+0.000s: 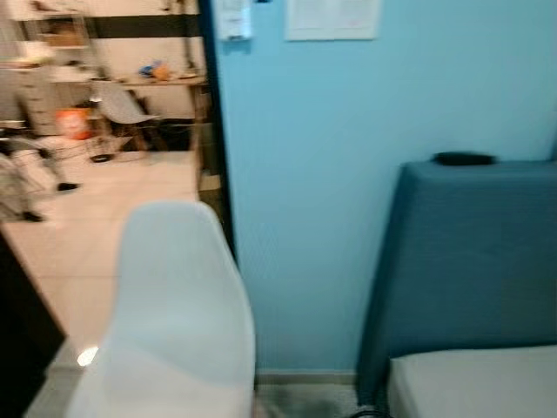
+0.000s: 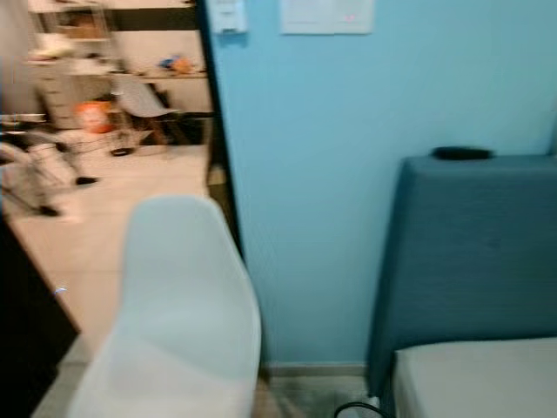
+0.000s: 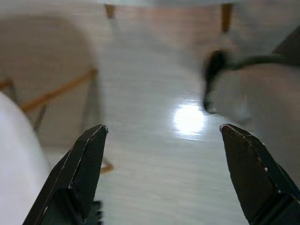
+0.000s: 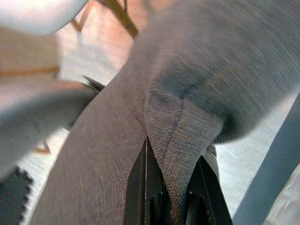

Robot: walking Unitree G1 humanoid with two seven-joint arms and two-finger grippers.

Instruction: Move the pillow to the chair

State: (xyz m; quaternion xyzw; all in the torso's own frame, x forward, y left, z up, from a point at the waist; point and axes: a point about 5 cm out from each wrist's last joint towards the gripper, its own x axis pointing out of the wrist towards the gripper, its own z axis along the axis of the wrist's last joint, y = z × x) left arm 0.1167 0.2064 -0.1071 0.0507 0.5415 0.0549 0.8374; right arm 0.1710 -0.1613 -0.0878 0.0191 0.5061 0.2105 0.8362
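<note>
A grey woven pillow (image 4: 187, 84) hangs from my right gripper (image 4: 176, 187), whose black fingers (image 4: 143, 183) are shut on a pinched fold of its fabric. A white moulded chair (image 1: 174, 322) stands close in front at the lower left of the eye views, with its open front towards me. My left gripper (image 3: 164, 136) is open over the pale glossy floor, nothing between its fingers (image 3: 79, 168); wooden chair legs (image 3: 61, 91) show beyond it.
A light blue wall (image 1: 348, 174) faces me. A blue upholstered headboard (image 1: 474, 261) and a pale mattress (image 1: 474, 383) fill the lower right. A doorway on the left opens onto a tiled room with another chair (image 1: 122, 106), a desk and clutter. A dark cable (image 2: 352, 409) lies by the bed.
</note>
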